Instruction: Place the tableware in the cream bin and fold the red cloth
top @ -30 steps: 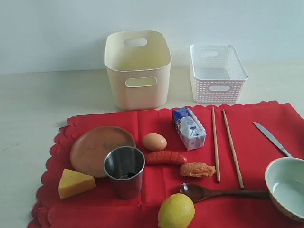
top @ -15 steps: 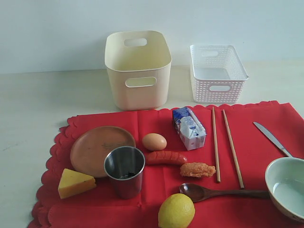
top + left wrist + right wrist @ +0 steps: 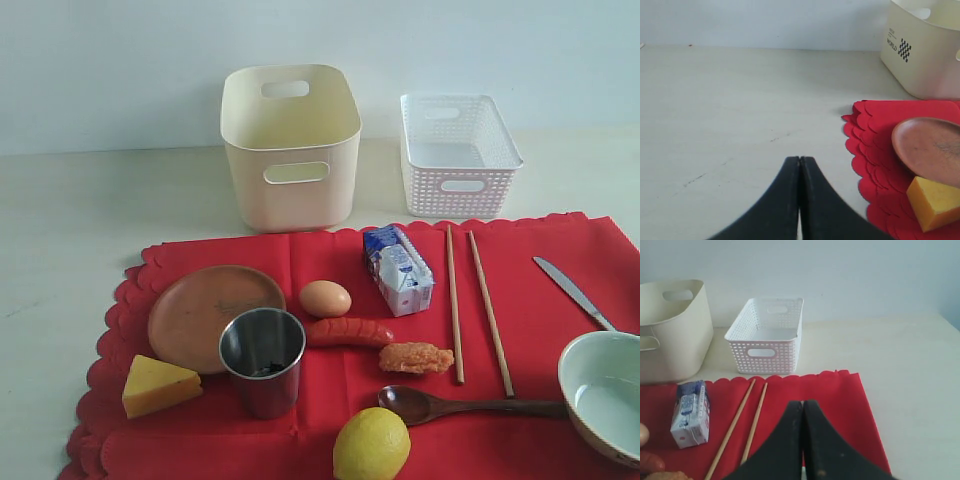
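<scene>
Nothing has shifted in the exterior view since a second ago. Each piece on the red cloth (image 3: pixel 330 255) lies exactly where it lay, and the cream bin (image 3: pixel 290 205) beyond the cloth's far edge has not moved either.

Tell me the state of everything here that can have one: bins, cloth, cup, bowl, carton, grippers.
cream bin: upright, nothing visible inside
white basket: upright, empty
red cloth: spread flat, unfolded
steel cup: upright on the cloth
bowl: upright, empty
milk carton: lying on its side
left gripper: shut, holding nothing
right gripper: shut, holding nothing
</scene>
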Controlling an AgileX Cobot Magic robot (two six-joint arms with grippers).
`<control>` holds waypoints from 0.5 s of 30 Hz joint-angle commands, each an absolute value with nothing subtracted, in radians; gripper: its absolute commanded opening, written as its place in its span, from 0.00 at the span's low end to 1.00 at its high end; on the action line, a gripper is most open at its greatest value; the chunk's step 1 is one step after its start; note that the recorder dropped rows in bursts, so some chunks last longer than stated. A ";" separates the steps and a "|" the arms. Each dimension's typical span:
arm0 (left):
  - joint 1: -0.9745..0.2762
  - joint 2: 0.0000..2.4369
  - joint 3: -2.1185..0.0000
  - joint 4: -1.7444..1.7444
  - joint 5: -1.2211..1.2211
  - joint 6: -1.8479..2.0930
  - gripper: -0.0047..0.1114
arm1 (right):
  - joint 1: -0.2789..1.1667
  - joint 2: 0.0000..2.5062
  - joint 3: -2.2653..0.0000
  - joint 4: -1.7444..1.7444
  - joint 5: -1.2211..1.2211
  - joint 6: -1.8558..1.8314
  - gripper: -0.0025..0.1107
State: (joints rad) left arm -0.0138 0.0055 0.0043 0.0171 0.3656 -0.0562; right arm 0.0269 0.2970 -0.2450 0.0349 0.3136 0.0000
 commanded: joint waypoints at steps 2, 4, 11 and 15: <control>-0.020 0.000 0.000 0.015 0.351 -0.061 0.04 | 0.023 0.494 -0.424 0.037 0.305 0.000 0.02; -0.020 0.000 0.000 0.015 0.351 -0.061 0.04 | 0.023 0.562 -0.479 0.037 0.298 0.000 0.02; -0.020 0.000 0.000 0.015 0.351 -0.061 0.04 | 0.023 0.645 -0.542 0.037 0.249 0.000 0.02; -0.020 0.000 0.000 0.015 0.351 -0.061 0.04 | 0.023 0.648 -0.542 0.037 0.251 0.000 0.02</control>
